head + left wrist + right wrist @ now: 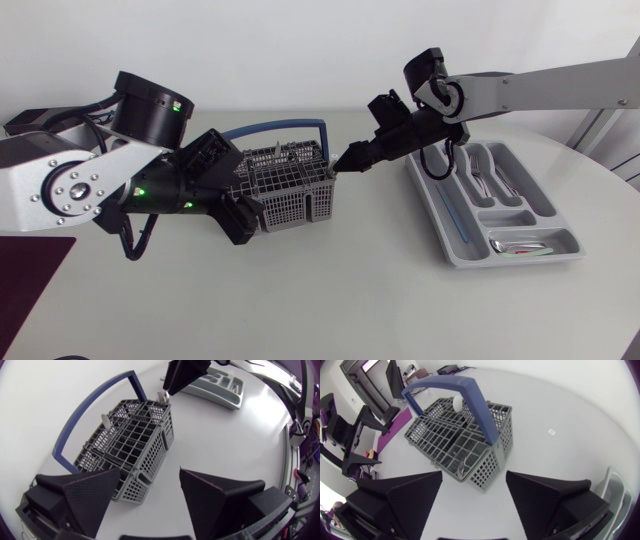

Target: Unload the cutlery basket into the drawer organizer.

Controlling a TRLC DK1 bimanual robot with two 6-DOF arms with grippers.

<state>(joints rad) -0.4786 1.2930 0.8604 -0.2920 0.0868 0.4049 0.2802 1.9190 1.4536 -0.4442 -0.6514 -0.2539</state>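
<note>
Both left fingers and right fingers stand spread, cutlery basket ahead.

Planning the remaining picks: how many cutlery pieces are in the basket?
2 visible: one piece upright by the handle, another piece in the basket corner nearest the right gripper. More may be hidden.

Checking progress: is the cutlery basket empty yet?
Not empty. In the basket, one utensil sticks up beside the blue handle, and another metal piece stands in a corner compartment.
</note>
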